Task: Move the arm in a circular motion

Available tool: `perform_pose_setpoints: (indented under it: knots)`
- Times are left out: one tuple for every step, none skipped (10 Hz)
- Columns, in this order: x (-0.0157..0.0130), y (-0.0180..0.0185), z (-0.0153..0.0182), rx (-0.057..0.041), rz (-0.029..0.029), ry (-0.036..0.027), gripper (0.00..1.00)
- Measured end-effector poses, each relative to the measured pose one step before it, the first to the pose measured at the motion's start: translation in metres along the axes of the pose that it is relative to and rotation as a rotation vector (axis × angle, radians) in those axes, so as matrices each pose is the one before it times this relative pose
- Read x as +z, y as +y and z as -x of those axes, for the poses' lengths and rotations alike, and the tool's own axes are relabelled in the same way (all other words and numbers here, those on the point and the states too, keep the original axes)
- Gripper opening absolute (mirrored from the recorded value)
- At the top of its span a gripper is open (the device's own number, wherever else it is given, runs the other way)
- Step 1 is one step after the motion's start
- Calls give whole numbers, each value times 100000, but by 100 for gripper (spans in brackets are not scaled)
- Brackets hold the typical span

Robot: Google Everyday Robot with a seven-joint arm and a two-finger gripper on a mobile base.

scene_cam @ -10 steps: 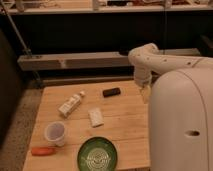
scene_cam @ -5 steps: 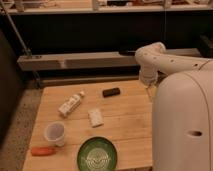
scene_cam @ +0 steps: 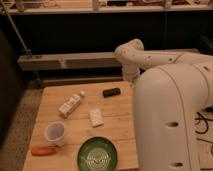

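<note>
The white arm (scene_cam: 170, 115) fills the right side of the camera view. Its big rounded segment stands in the foreground. A thinner segment runs from it to the left to a bulbous joint (scene_cam: 129, 52), and the wrist turns down from there. The gripper (scene_cam: 132, 81) hangs at the wrist's lower end, above the far right part of the wooden table (scene_cam: 117, 107), just right of a black object (scene_cam: 111, 92). The big foreground segment partly hides the gripper.
On the table lie a white bottle (scene_cam: 70, 105), a white packet (scene_cam: 95, 117), a clear cup (scene_cam: 55, 133), an orange carrot (scene_cam: 43, 150) and a green plate (scene_cam: 98, 156). A long low shelf (scene_cam: 75, 61) runs behind the table.
The arm's upper joint and wrist first drifted a little right, then swung left to above the table's far edge. The things on the table have not moved.
</note>
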Motion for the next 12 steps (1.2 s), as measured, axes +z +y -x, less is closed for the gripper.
perform_pose_setpoints:
  knots:
    - [-348,-574,1374,-2299,284,799,80]
    - [-593,-861,2130,-3556,212,1104,80]
    - [-822,-1161,2743,-4547,438,1105,80]
    - [-799,-763,1684,-2392,377,214,80]
    - [-644,-788,1483,-2501,325,349,80]
    - [-771,-507,1601,-3287,143,543,80]
    - [-538,-71,1333,-2542,62,308,80]
    - [-737,60,1561,-2307,130,337,80]
    - [-1044,-75,2082,-3175,499,-142,80]
    - [-982,-561,1570,-2476,440,-431,80]
    - [-188,-202,424,-384,300,-116,80]
    - [-68,169,373,-408,316,-122,80]
